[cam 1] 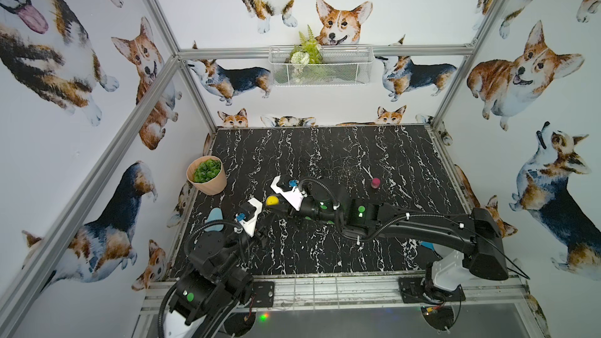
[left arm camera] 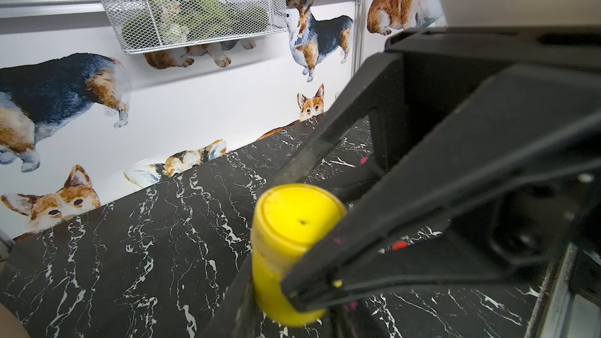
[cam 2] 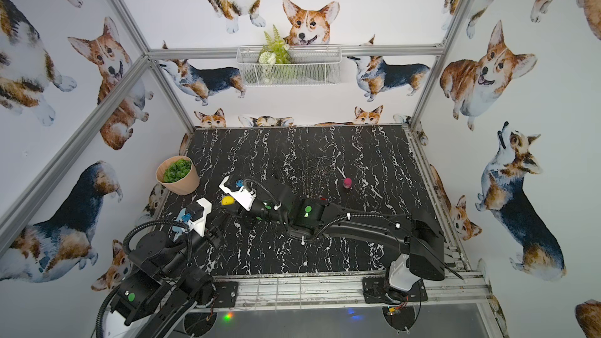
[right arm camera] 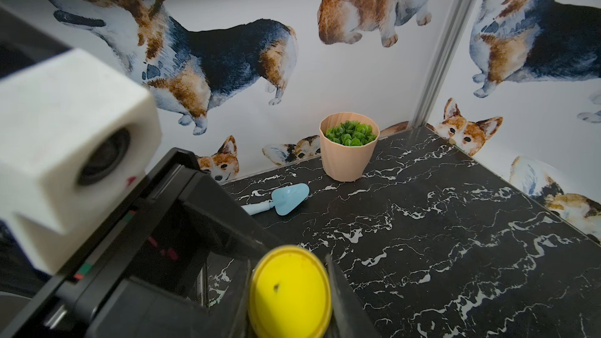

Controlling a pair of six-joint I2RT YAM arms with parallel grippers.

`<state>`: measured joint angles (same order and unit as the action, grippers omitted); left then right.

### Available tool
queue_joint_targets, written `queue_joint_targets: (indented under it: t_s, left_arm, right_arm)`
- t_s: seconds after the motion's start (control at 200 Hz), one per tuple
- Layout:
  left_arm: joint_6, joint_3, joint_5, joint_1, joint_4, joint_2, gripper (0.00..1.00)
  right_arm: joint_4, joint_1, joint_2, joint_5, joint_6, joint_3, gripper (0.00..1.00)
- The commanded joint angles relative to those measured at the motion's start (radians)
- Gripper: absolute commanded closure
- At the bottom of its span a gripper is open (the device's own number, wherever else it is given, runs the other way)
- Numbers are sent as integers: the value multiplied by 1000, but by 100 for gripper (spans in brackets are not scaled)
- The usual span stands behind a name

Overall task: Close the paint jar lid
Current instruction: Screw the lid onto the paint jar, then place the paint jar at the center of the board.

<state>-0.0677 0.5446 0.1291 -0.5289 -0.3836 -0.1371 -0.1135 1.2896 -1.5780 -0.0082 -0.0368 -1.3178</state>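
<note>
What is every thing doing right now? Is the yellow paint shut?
yellow paint jar, upright, gripped round its body.
yellow lid, sitting on the jar; tightness unclear.
left gripper, shut on the jar's body.
right gripper, shut on the yellow lid.
pink jar, standing alone, upright.
plant pot, upright.
blue scoop, lying flat.

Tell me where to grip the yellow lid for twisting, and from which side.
Grip the yellow lid by its round side wall, one finger on each opposite side, coming down from the robot's right. The left gripper clamps the yellow jar lower on its body, leaving only the cap free there. The right gripper grips it this way.
</note>
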Motion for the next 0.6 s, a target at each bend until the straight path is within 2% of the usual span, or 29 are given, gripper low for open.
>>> queue_joint_targets:
  t_s: [0.0, 0.095, 0.355, 0.421, 0.596]
  left_arm:
    - [-3, 3, 9, 1, 93, 1, 57]
    - [-9, 6, 1, 1, 81, 0, 35]
    - [-18, 12, 13, 1, 63, -28, 7]
    - [-17, 12, 11, 0, 58, -33, 3]
    - [-15, 21, -48, 1, 35, -50, 0]
  right_arm:
    - [64, 2, 2, 28, 0, -15, 76]
    - [80, -10, 17, 47, 12, -14, 76]
    - [119, -130, 109, 55, 19, 26, 77]
    - [132, -152, 124, 89, 36, 34, 77]
    - [152, -259, 141, 175, 46, 109, 77]
